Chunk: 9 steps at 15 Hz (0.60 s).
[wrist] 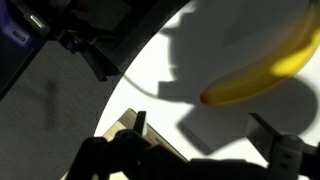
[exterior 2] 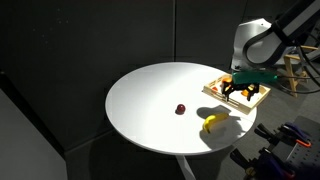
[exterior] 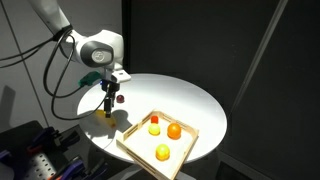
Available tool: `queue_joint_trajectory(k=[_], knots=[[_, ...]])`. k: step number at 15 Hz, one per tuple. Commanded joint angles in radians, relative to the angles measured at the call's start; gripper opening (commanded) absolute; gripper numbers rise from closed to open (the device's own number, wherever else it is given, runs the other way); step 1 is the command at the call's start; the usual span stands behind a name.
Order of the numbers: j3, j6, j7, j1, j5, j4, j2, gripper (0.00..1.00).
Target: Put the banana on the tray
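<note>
The banana (exterior: 104, 114) is small, curved and yellow, and lies on the round white table near its edge, apart from the tray; it also shows in an exterior view (exterior 2: 214, 123). In the wrist view the banana (wrist: 265, 68) lies at the top right, beyond the fingers. The light-wood tray (exterior: 135, 143) sits beside it with round fruits in it; it also shows in an exterior view (exterior 2: 213, 88), and its corner in the wrist view (wrist: 125, 126). My gripper (exterior: 107, 98) (exterior 2: 240, 90) (wrist: 200, 150) hovers above the table close to the banana, open and empty.
The tray holds a yellow fruit with a small red thing next to it, an orange fruit (exterior: 174, 130) and a yellow fruit (exterior: 162, 152). A small dark red thing (exterior: 120, 98) (exterior 2: 181, 109) lies on the white table (exterior: 190, 105). Dark curtains stand behind.
</note>
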Motion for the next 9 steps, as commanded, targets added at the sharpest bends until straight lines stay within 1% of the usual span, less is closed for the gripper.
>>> queue_joint_trajectory(k=[1,9], knots=[[-0.017,-0.002,-0.001,0.018,0.002,0.002,0.001,1.0],[-0.015,0.026,0.047,0.05,0.002,0.018,0.069,1.0]])
